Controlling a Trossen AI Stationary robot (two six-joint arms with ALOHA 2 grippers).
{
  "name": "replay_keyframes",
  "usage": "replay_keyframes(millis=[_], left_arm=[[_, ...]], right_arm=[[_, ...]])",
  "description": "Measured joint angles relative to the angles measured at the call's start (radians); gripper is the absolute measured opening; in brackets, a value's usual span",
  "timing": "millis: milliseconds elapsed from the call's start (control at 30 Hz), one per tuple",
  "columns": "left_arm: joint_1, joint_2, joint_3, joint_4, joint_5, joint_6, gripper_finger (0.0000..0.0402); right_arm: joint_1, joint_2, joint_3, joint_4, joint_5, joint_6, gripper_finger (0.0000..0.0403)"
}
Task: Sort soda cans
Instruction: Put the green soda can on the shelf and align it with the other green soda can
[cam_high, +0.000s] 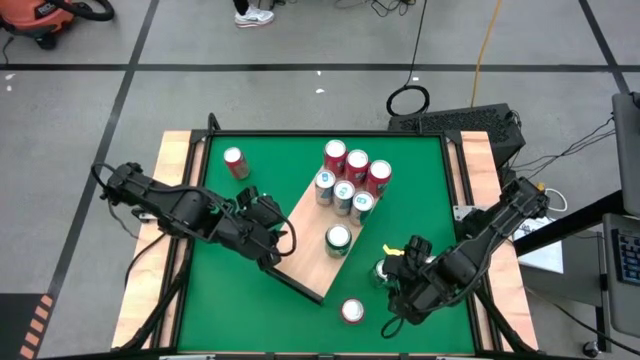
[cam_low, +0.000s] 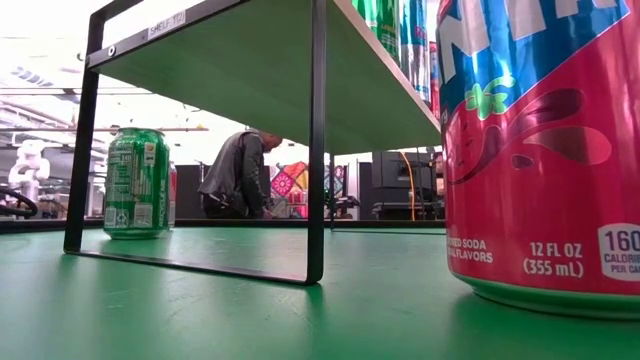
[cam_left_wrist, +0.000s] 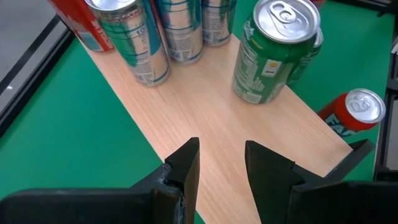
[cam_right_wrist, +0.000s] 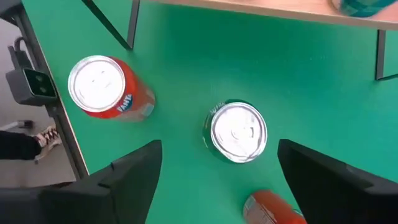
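The right gripper (cam_right_wrist: 217, 174) is hanging over the green table (cam_high: 420, 180) near its front right corner, fingers spread wide with nothing between them, and a green can (cam_right_wrist: 235, 132) is standing upright on the mat directly below the gap. A red-orange can (cam_right_wrist: 106, 87) is standing well off to one side of it, and another red can (cam_right_wrist: 270, 208) is standing close by at the edge of the wrist view.

The left gripper (cam_left_wrist: 222, 163) is hovering over the near end of the light wooden shelf board (cam_left_wrist: 205, 118); its fingers are parted by a narrow gap and are holding nothing. On that board a lone green can (cam_left_wrist: 273, 53) is standing apart from a cluster of teal and red cans (cam_high: 350, 178) at the far end. One more red can (cam_high: 235, 161) is standing alone on the mat at the far left.

The cans are thin-walled metal (probably light if empty, noticeably heavier if full, and nothing here settles which), smooth and likely slippery. A hold across the middle of the body, fingers on opposite sides, looks best; squeezing hard could dent the wall, and a high grip near the rim could tip the can.
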Motion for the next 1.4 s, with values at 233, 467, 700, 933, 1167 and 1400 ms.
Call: replay_keyframes(millis=[233, 467, 700, 933, 1167, 1400], left_arm=[[-0.007, 0.000, 0.000, -0.001, -0.004, -0.024, 0.0122], [-0.007, 0.000, 0.000, -0.001, -0.011, -0.022, 0.0122], [-0.009, 0.000, 0.000, -0.002, -0.011, -0.025, 0.0122], [-0.009, 0.000, 0.000, -0.002, -0.011, -0.049, 0.0122], [-0.009, 0.000, 0.000, -0.001, -0.011, -0.051, 0.0122], [-0.009, 0.000, 0.000, -0.001, -0.011, -0.051, 0.0122]], right_arm=[[-0.008, -0.001, -0.074, 0.050, -0.020, -0.021, 0.0359], [-0.052, 0.000, -0.210, 0.208, -0.090, -0.046, 0.0370], [-0.098, 0.000, -0.234, 0.227, -0.096, -0.108, 0.0370], [-0.151, -0.001, -0.277, 0.259, -0.169, -0.148, 0.0370], [-0.185, -0.001, -0.355, 0.342, -0.218, -0.159, 0.0370], [-0.202, -0.001, -0.430, 0.425, -0.283, -0.198, 0.0356]])
